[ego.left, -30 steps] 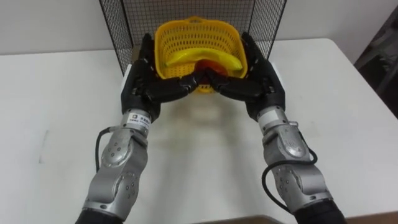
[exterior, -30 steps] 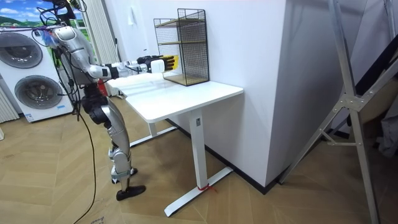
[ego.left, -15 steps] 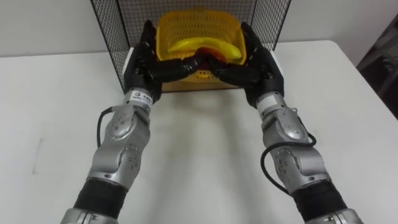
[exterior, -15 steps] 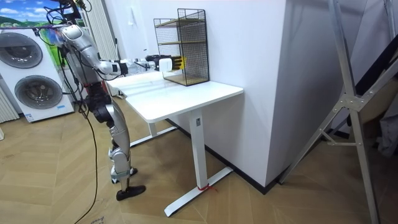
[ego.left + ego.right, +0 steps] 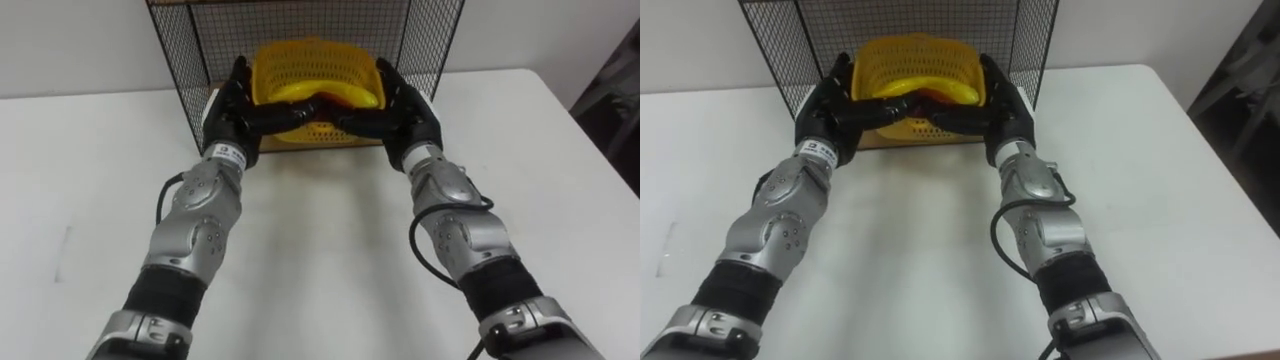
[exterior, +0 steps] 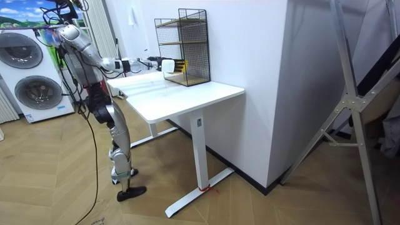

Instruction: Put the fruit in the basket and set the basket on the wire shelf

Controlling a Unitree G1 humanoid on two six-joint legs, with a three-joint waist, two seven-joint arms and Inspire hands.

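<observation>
Between both hands, the yellow basket is held up in the mouth of the wire shelf's bottom tier, above the white table. Left hand and right hand press its sides, open fingers straight across its near wall. Banana and a red fruit lie inside.

Place: a home-style laundry room, fitted out as a test space.
Laundry: two front-loading washing machines are seen at nine o'clock in the room view.
Floor: wood-patterned planks are laid across it.
Furniture: a white table is set against a white wall, with a wire shelf placed on it at eleven o'clock.
Rig: a metal frame is seen at three o'clock.
</observation>
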